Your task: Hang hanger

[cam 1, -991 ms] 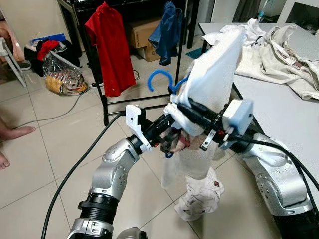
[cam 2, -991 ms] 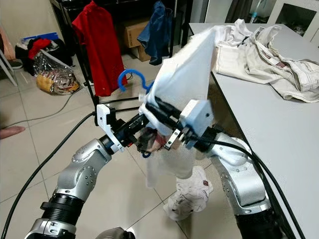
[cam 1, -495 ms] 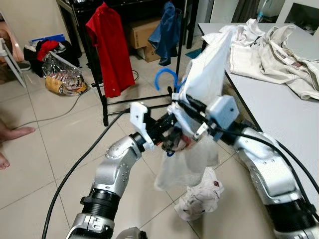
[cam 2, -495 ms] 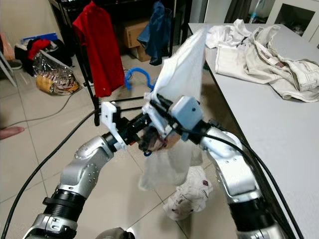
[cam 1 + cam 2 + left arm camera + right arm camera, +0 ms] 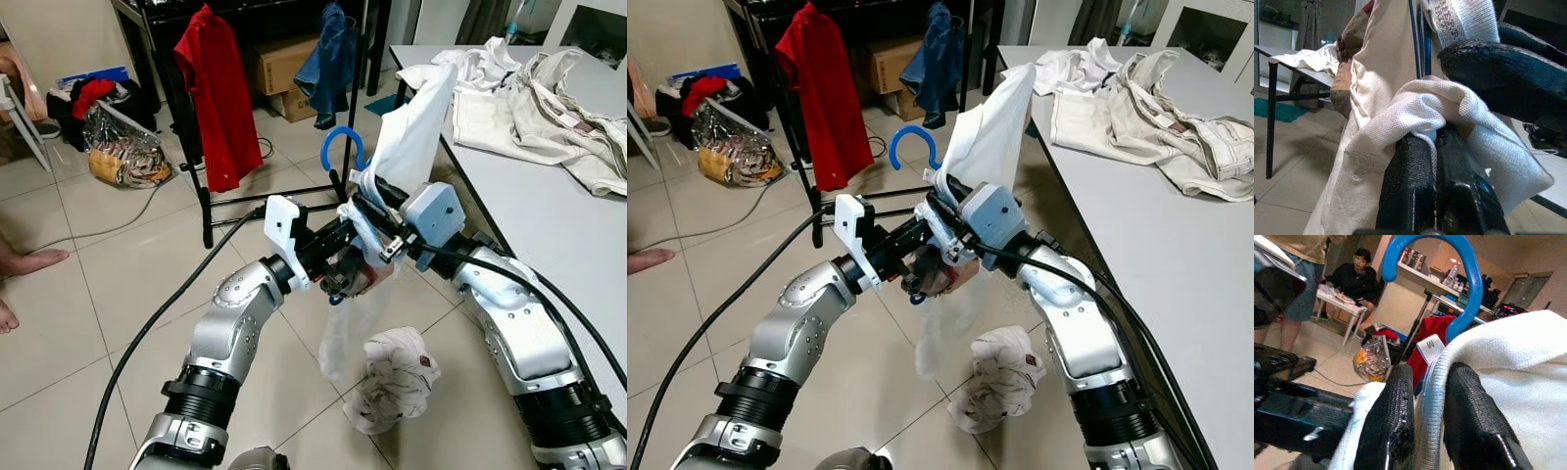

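While only the left jaws pinch the white shirt [image 5: 411, 137], the blue hanger [image 5: 342, 145] rises just beyond them. Loose fabric could slip off.

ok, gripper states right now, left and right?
Left gripper: closed on a fold of the white garment.
Right gripper: open around the garment's collar, by the blue hanger hook.
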Controlling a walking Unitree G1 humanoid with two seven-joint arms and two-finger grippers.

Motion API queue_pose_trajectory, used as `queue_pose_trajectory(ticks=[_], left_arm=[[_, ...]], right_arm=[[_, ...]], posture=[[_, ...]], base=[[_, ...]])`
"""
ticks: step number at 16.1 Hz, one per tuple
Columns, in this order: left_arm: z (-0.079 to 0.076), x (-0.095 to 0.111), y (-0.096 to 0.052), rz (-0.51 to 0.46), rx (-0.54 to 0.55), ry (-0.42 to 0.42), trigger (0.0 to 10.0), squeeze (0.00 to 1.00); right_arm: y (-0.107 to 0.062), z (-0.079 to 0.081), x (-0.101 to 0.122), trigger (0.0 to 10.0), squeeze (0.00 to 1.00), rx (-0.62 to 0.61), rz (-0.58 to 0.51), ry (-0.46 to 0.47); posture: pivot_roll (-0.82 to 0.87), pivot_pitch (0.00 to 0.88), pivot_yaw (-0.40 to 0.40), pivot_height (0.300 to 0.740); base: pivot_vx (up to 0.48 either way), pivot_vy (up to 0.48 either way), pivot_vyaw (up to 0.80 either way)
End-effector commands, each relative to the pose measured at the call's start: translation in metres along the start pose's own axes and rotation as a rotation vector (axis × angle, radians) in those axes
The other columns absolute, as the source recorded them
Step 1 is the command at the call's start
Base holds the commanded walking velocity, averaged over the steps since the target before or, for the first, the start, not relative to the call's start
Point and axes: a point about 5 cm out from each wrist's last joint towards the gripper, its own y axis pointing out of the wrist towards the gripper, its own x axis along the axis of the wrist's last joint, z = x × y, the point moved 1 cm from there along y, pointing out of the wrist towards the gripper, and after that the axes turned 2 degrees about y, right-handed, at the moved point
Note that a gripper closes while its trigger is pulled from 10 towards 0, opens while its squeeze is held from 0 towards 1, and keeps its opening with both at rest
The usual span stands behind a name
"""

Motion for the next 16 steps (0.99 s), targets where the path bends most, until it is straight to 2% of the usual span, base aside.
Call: queue_pose_trajectory(ticks=[1, 2, 4, 5, 6, 10, 12, 13, 14, 15, 16], left_arm=[[-0.004, 0.015, 0.006, -0.049, -0.021, 0.049, 10.0, 0.00], [-0.003, 0.016, 0.005, -0.051, -0.018, 0.050, 10.0, 0.00], [0.001, 0.017, 0.004, -0.047, -0.009, 0.051, 10.0, 0.00], [0.003, 0.017, 0.003, -0.044, -0.006, 0.052, 10.0, 0.00], [0.004, 0.017, 0.002, -0.042, -0.004, 0.053, 10.0, 0.00], [0.005, 0.015, 0.001, -0.036, 0.001, 0.051, 10.0, 0.00], [0.004, 0.014, 0.001, -0.035, -0.001, 0.048, 10.0, 0.00], [0.004, 0.014, 0.000, -0.033, -0.001, 0.047, 10.0, 0.00], [0.004, 0.014, 0.000, -0.032, 0.000, 0.047, 10.0, 0.00], [0.006, 0.014, -0.001, -0.029, 0.003, 0.048, 10.0, 0.00], [0.006, 0.013, -0.001, -0.028, 0.004, 0.049, 10.0, 0.00]], right_arm=[[0.001, -0.008, 0.005, 10.0, 0.48, -0.034, -0.024, -0.027], [-0.002, -0.012, 0.005, 10.0, 1.00, -0.043, -0.032, -0.018], [-0.005, -0.014, 0.003, 10.0, 1.00, -0.043, -0.023, -0.034], [-0.007, -0.014, 0.002, 10.0, 0.93, -0.031, -0.016, -0.025], [-0.008, -0.013, 0.002, 10.0, 0.00, -0.018, -0.017, -0.014], [-0.016, -0.019, 0.008, 10.0, 0.00, -0.009, -0.058, 0.026], [-0.019, -0.017, 0.009, 10.0, 0.00, 0.020, -0.063, 0.054], [-0.023, -0.013, 0.010, 10.0, 0.00, 0.080, -0.060, 0.093], [-0.024, -0.015, 0.012, 10.0, 0.00, 0.064, -0.066, 0.088], [-0.027, -0.021, 0.015, 10.0, 0.83, 0.037, -0.080, 0.086], [-0.028, -0.021, 0.014, 10.0, 0.99, 0.042, -0.075, 0.078]], posture=[[0.00, 0.000, 0.047, 0.723], [0.00, 0.000, 0.048, 0.723], [0.00, 0.000, 0.046, 0.723], [0.00, 0.000, 0.045, 0.723], [0.00, 0.000, 0.045, 0.723], [0.00, 0.000, 0.044, 0.723], [0.00, 0.000, 0.044, 0.723], [0.00, 0.000, 0.046, 0.723], [0.00, 0.000, 0.046, 0.723], [0.00, 0.000, 0.047, 0.723], [0.00, 0.000, 0.048, 0.723]], base=[[0.000, 0.000, 0.00], [0.000, 0.000, 0.00], [0.000, 0.000, 0.00], [0.000, 0.000, 0.00], [0.000, 0.000, 0.00], [0.000, 0.000, 0.00], [0.000, 0.000, 0.00], [0.000, 0.000, 0.00], [0.000, 0.000, 0.00], [0.000, 0.000, 0.00], [0.000, 0.000, 0.00]])
